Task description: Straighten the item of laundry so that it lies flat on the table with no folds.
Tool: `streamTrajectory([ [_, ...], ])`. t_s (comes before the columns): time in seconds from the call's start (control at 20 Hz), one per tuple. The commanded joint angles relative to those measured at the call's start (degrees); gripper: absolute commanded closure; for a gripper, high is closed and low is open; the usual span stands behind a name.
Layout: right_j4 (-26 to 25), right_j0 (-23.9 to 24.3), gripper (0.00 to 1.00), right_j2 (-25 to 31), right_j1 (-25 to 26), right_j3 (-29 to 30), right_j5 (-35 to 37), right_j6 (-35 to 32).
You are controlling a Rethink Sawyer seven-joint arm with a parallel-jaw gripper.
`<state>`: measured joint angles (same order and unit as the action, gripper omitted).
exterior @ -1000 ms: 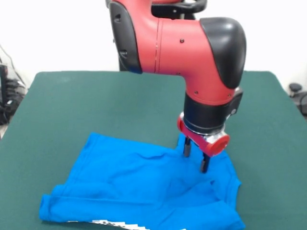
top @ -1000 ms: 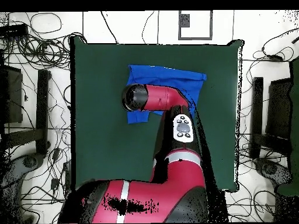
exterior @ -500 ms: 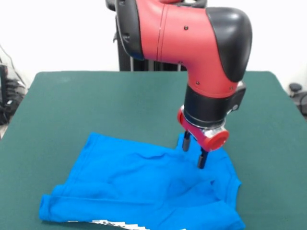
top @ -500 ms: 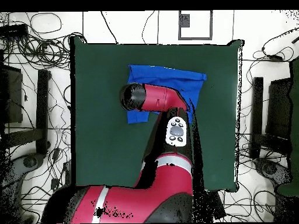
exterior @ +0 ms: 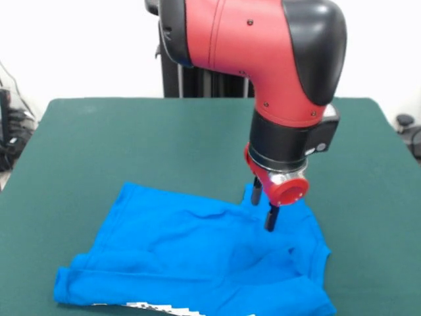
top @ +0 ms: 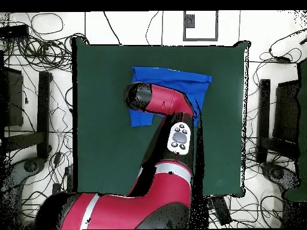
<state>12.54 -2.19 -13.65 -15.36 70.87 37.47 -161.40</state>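
The item of laundry [exterior: 191, 257] is a bright blue T-shirt lying rumpled on the table [exterior: 118, 145], with folds near its right side and a strip of white print at its near edge. My gripper [exterior: 262, 205] hangs just above the shirt's far right part, open, with nothing between its two black fingers. In the overhead view the shirt [top: 174, 79] lies on the far half of the table [top: 102, 138], and the arm covers its middle and hides the gripper.
The red and black arm [top: 162, 102] reaches across the table over the shirt. Cables and stands [top: 36, 90] crowd the floor round the table's sides.
The gripper has shifted slightly left and risen a little while its wrist turned, drawing the two fingers closer in the picture. The arm's base links have swung left in the overhead view. The shirt has not moved.
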Motion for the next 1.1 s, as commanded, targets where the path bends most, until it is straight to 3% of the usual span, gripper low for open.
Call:
streamTrajectory([
  [0.05, 5.76, -0.49, 0.00, -0.02, 6.86, 0.57, -4.40, -16.88],
  [0.4, 5.22, 0.26, 0.00, -1.21, 9.94, -3.62, -1.97, -12.76],
  [1.1, 7.05, -0.50, 0.00, -2.72, 10.75, -7.02, 2.20, -13.95],
])
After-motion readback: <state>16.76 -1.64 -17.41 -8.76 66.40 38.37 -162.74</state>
